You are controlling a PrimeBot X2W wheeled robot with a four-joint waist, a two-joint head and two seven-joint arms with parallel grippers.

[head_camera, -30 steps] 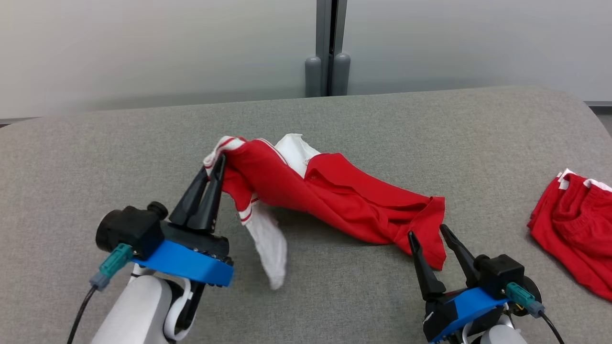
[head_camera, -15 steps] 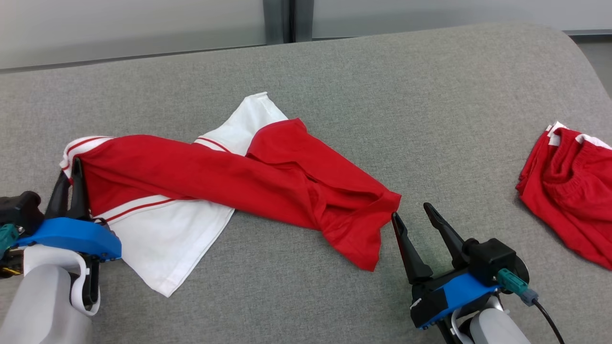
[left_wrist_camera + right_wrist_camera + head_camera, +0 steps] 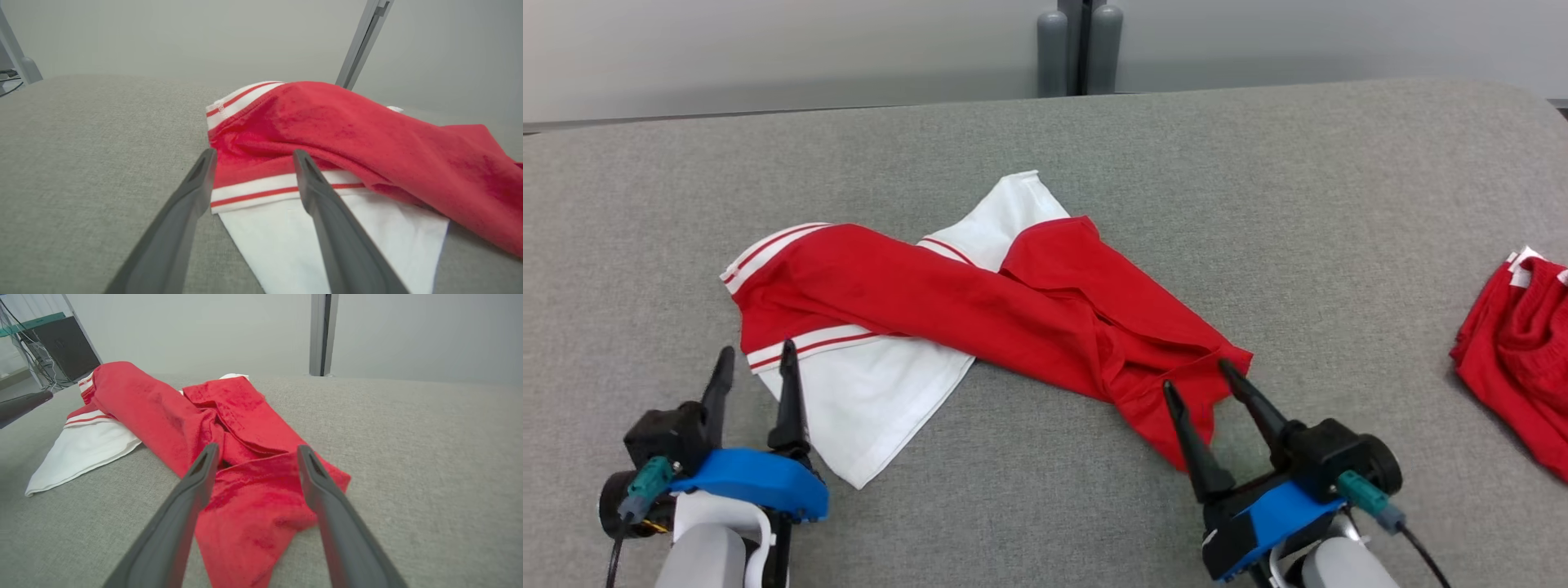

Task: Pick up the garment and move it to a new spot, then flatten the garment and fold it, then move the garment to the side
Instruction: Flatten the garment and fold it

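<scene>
garment lies crumpled mid grey surface, red over white. left gripper jaws spread, empty, at its striped end. right gripper jaws spread, empty, over red hem. second red cloth far right

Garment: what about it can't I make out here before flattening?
Head view: the garment lies twisted; its red layer hides part of the white panel.
Left wrist view: its white corner runs behind the fingers and off the bottom edge.
Head view: the other red garment is cut by the right edge.
</scene>
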